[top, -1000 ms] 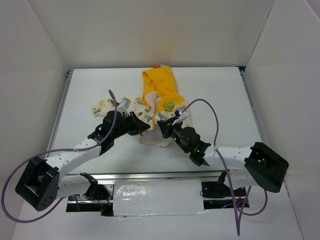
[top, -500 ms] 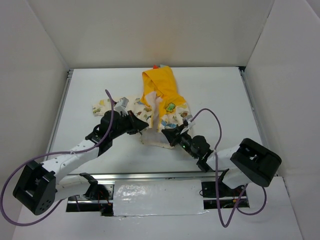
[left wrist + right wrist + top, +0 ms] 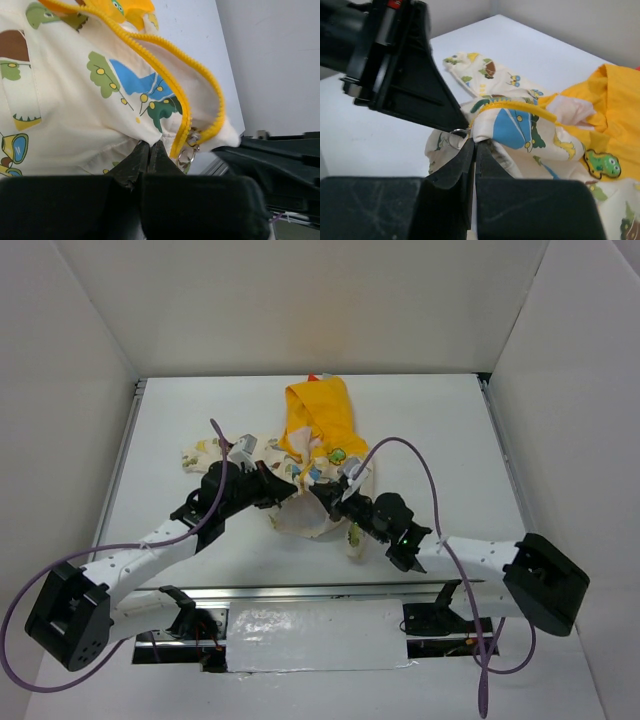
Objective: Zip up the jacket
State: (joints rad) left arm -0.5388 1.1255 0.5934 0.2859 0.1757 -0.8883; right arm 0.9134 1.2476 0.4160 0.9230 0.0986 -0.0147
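The jacket (image 3: 318,455) lies bunched mid-table, cream with cartoon prints, its yellow hood (image 3: 320,410) toward the back. My left gripper (image 3: 290,492) is shut on the cream front panel just beside the yellow zipper (image 3: 165,75), close to the slider and its metal ring (image 3: 187,152). My right gripper (image 3: 332,504) is shut on the other bottom front corner of the jacket (image 3: 520,130), right next to the ring (image 3: 456,136). The two grippers nearly meet, tip to tip. The zipper is open above the slider.
One sleeve (image 3: 205,452) spreads to the left. White walls enclose the table on three sides. A metal rail (image 3: 300,592) runs along the near edge. Purple cables loop from both arms.
My right gripper has moved up and left to meet the left gripper, carrying the jacket's bottom corner with it. The jacket has bunched up. The left gripper has hardly moved.
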